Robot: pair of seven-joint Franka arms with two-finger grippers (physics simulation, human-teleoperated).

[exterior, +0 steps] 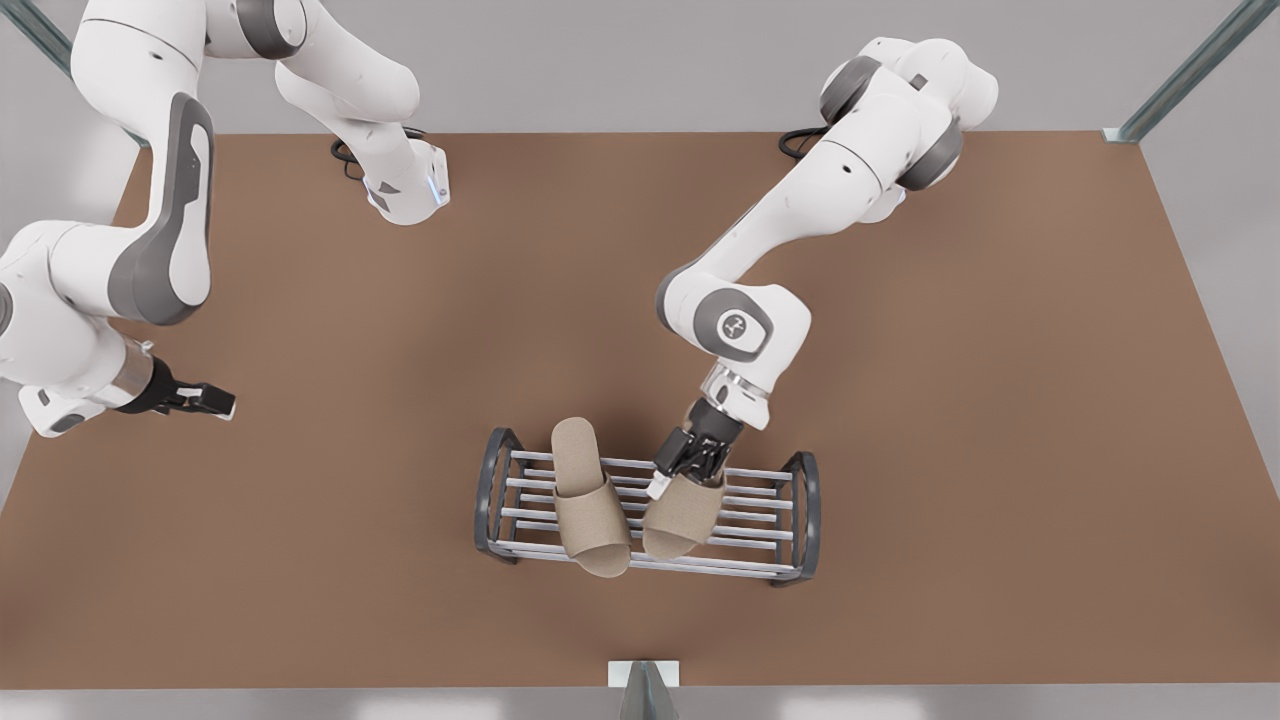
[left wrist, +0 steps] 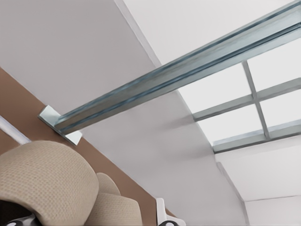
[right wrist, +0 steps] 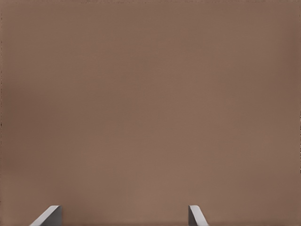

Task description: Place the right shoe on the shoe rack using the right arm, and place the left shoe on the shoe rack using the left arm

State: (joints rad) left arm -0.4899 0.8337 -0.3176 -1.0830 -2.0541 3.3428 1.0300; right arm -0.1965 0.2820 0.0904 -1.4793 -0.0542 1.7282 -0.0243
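While one slipper (exterior: 590, 500) is already lying on the shoe rack (exterior: 645, 505) near the table's (exterior: 1000, 400) front edge, the second slipper (exterior: 683, 515) has the left gripper open at its soft, light heel; the right gripper (exterior: 205, 400) is being held spread, empty, near the side edge.

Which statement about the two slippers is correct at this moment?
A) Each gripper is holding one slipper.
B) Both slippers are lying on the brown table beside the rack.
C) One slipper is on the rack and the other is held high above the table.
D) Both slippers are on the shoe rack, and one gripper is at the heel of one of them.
D: in the front view both beige slippers lie on the shoe rack, the left gripper at one heel; the right gripper waits apart, open.
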